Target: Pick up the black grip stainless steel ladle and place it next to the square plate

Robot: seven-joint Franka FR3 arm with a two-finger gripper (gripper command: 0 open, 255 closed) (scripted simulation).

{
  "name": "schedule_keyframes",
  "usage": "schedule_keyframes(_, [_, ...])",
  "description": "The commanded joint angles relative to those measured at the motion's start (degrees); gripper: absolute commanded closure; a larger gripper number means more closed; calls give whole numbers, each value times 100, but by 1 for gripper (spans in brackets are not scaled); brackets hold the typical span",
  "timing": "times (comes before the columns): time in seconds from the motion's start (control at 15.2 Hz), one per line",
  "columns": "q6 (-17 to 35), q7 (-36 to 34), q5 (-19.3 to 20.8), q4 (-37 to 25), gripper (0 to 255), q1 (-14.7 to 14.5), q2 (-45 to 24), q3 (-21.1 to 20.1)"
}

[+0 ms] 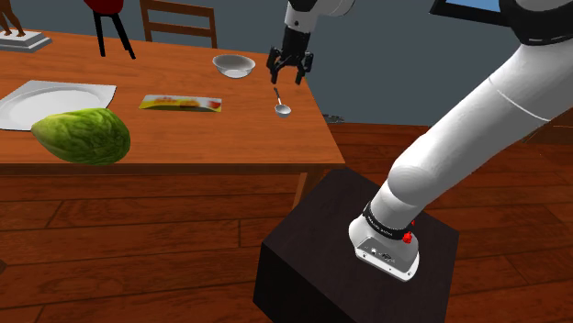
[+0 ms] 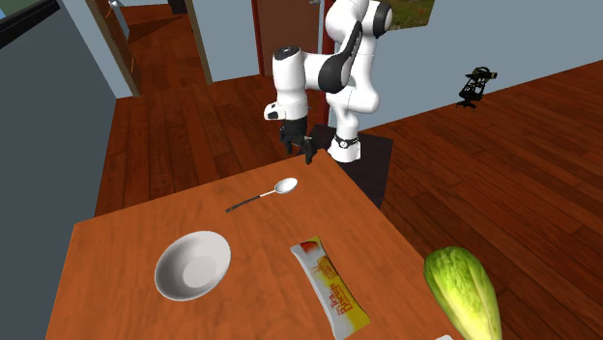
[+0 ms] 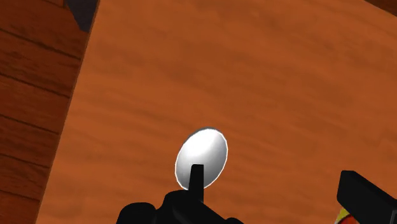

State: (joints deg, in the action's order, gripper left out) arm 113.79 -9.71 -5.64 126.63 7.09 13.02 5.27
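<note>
A wooden bench (image 1: 184,151) stands on plank flooring. Well apart from the ladle (image 3: 202,153) lie a green leafy head (image 1: 83,136) and the white square plate (image 1: 55,103). A yellow packet (image 1: 181,103) lies between plate and ladle, the likeliest snag on the way over. A round white bowl (image 1: 233,64) rests near. The gripper (image 1: 290,78) hangs just above the ladle, fingers spread, holding nothing. The ladle lies flat by the bench's corner. It is probably light, stiff and slippery, and best pinched across its slim dark handle.
</note>
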Motion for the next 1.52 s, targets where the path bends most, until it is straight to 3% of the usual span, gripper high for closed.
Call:
schedule_keyframes(0.0, [235, -126, -37, -133, 0, 69, -350, 61])
schedule_keyframes(0.73, [1088, -642, -452, -1311, 0, 461, -2367, 440])
schedule_keyframes(1.45, [1604, -575, -586, -1142, 0, 461, -2723, 398])
